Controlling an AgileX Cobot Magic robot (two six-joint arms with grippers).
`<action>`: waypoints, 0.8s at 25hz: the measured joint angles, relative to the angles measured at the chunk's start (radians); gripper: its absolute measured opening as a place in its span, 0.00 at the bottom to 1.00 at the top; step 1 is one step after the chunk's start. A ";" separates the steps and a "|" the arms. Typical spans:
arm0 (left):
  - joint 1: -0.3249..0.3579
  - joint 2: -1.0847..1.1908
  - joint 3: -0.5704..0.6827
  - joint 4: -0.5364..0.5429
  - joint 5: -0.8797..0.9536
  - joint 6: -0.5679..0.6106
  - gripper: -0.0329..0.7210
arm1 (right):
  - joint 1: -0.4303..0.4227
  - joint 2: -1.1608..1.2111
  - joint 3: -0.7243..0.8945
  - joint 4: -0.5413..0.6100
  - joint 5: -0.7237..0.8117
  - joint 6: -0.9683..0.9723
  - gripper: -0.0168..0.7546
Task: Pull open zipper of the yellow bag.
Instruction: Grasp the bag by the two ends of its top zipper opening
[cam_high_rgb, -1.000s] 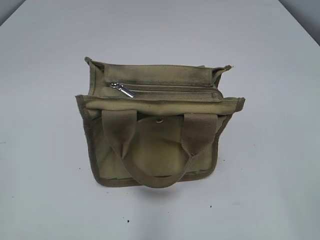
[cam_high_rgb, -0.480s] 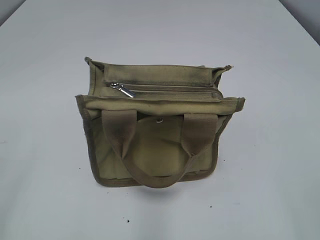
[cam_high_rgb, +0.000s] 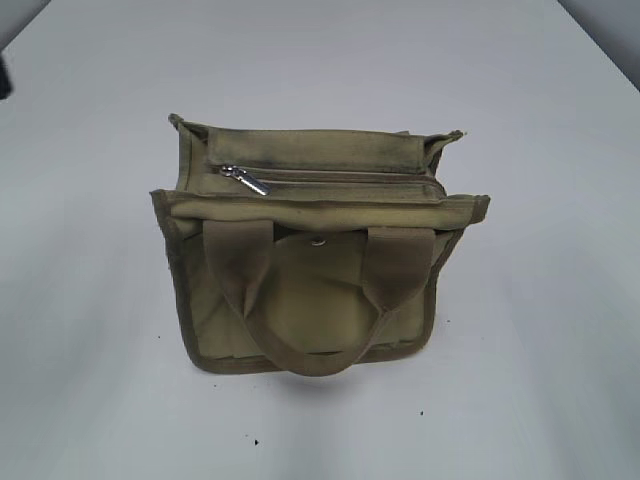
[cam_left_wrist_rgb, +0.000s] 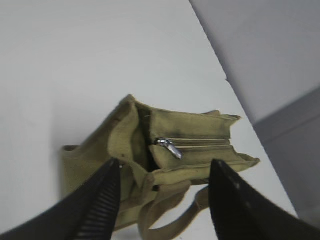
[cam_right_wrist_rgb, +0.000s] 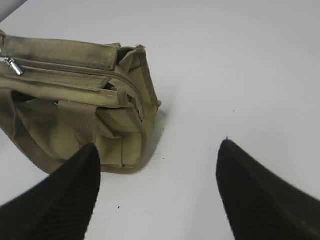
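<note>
Exterior view: bag (cam_high_rgb: 310, 300) soft, light, collapsible; bracing needed. Zipper (cam_high_rgb: 340, 178) closed, pull tab (cam_high_rgb: 245, 179) small, slippery; pinched there. Both claws apart, empty.

Open right hand (cam_right_wrist_rgb: 157, 192) above table, beside yellow bag (cam_right_wrist_rgb: 75, 95).

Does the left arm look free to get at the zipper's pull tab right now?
Probably yes. The left gripper is open and empty, the pull tab lies exposed on top of the bag, and nothing stands between them.

Two black pincers (cam_left_wrist_rgb: 165, 200) (cam_right_wrist_rgb: 157, 195), tapered fingers (cam_left_wrist_rgb: 100, 205) with ribbed inner pads.
</note>
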 joint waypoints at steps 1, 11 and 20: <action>0.000 0.075 -0.027 -0.072 0.027 0.056 0.62 | 0.019 0.049 -0.015 0.006 -0.007 -0.030 0.75; -0.020 0.655 -0.266 -0.243 0.271 0.160 0.62 | 0.176 0.627 -0.304 -0.003 0.048 -0.254 0.75; -0.123 0.856 -0.389 -0.250 0.232 0.162 0.62 | 0.387 1.011 -0.598 -0.048 0.063 -0.320 0.75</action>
